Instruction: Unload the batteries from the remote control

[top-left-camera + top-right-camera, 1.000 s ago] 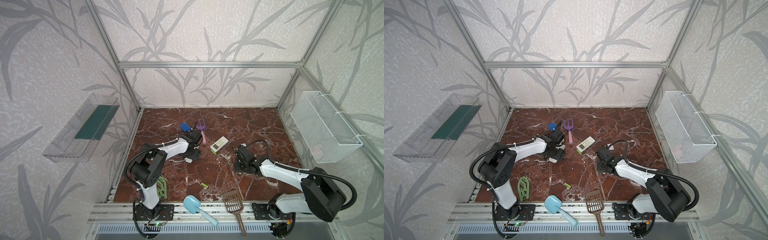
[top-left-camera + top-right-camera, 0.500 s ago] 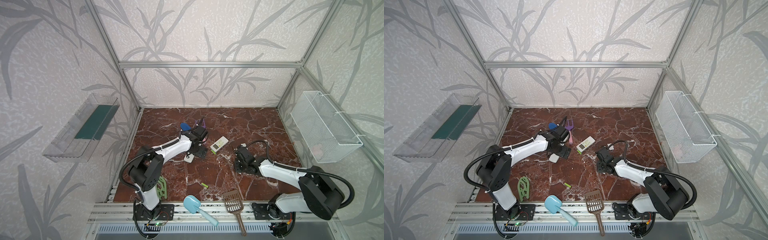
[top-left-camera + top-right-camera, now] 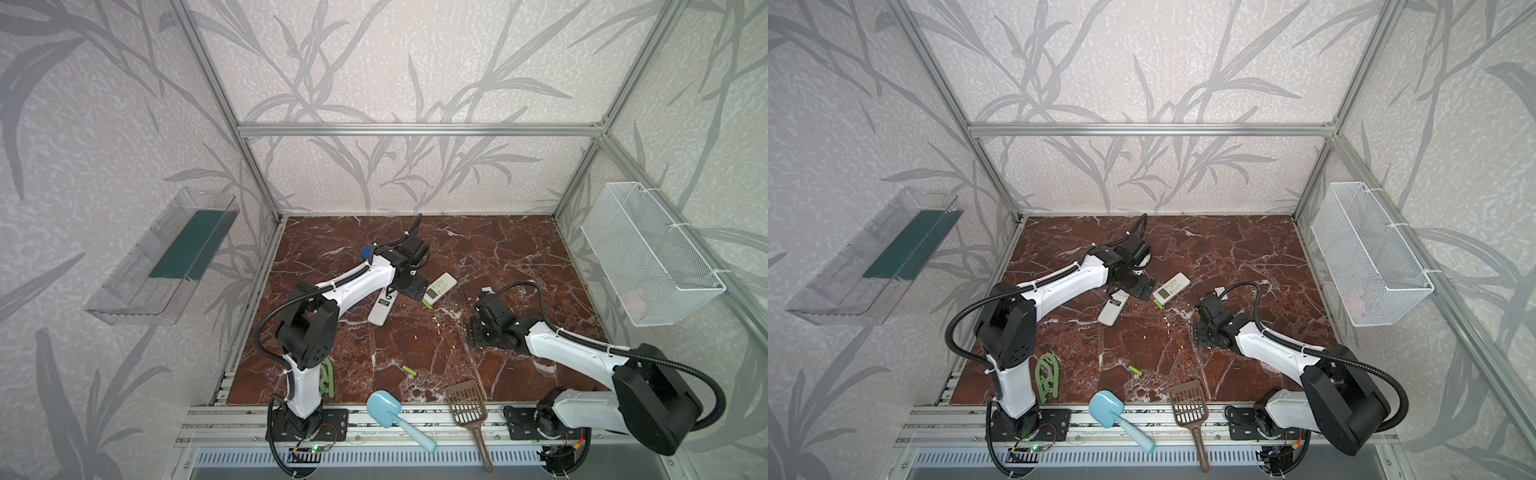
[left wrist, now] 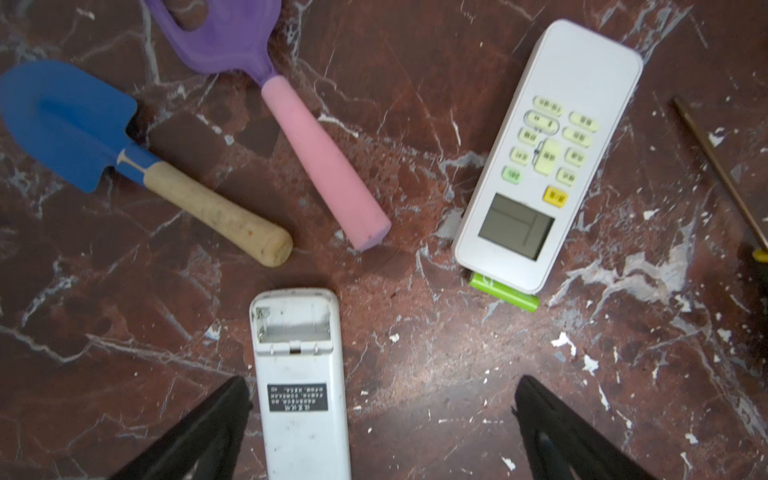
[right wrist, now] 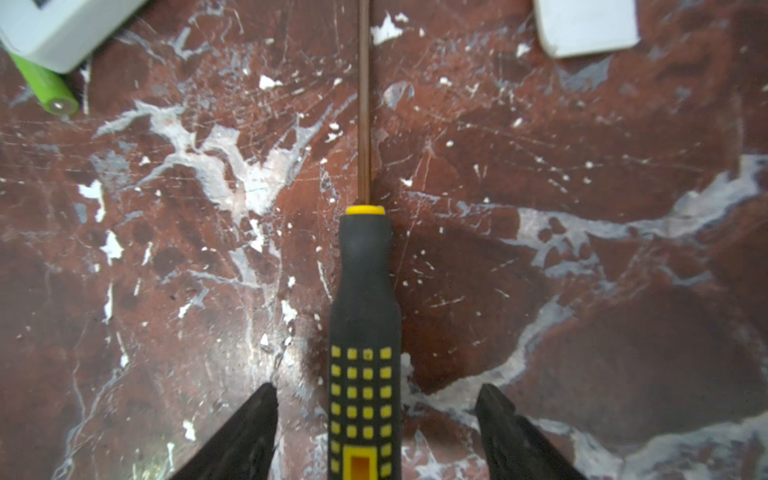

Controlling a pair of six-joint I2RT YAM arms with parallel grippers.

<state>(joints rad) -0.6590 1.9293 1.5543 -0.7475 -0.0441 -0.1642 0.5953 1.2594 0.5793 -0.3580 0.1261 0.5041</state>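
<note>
my left pincer [image 4: 382,380] wide, empty | right pincer [image 5: 378,387] open over screwdriver [image 5: 365,332] | battery [image 4: 504,291] ahead of left, crosswise against face-up remote [image 4: 548,153] | reckon left's closer

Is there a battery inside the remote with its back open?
No, the open compartment of the face-down remote shows only bare plastic, no green cell.

A blue trowel with wooden handle [image 4: 133,160] lies beside a purple, pink-handled plastic rake [image 4: 291,120]. A black-and-yellow screwdriver [image 5: 365,257] lies on the red marble tabletop [image 5: 582,332].
</note>
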